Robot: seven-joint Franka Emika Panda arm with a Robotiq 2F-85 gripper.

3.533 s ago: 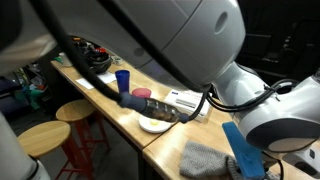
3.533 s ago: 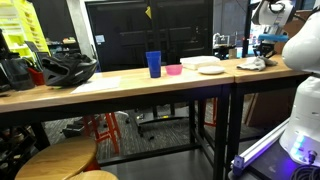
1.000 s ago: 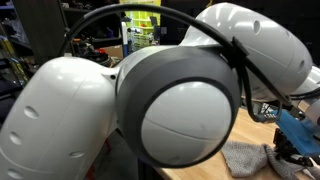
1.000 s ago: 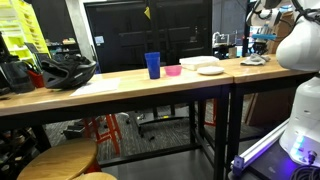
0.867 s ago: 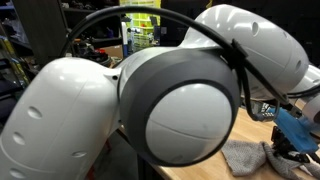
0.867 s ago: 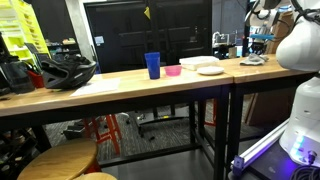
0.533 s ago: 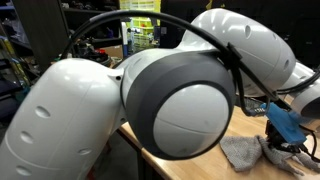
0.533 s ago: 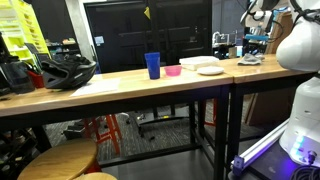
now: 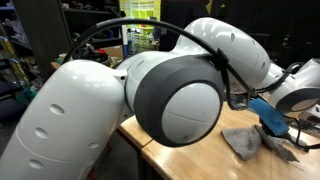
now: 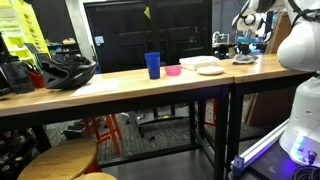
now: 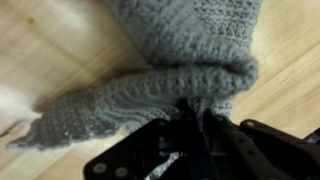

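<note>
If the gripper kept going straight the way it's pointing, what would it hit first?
The gripper would first meet the grey knitted cloth pinched in its shut jaws; behind it, probably the wooden table, depth unclear.

I get a free run along the table's [image 10: 120,86] front edge, between the helmet [image 10: 66,70] and the blue cup [image 10: 153,65]. Past the cup, the pink bowl [image 10: 173,70] and white plate [image 10: 207,68] block the middle. In the wrist view, open wood lies beside the grey cloth [image 11: 170,70].
</note>
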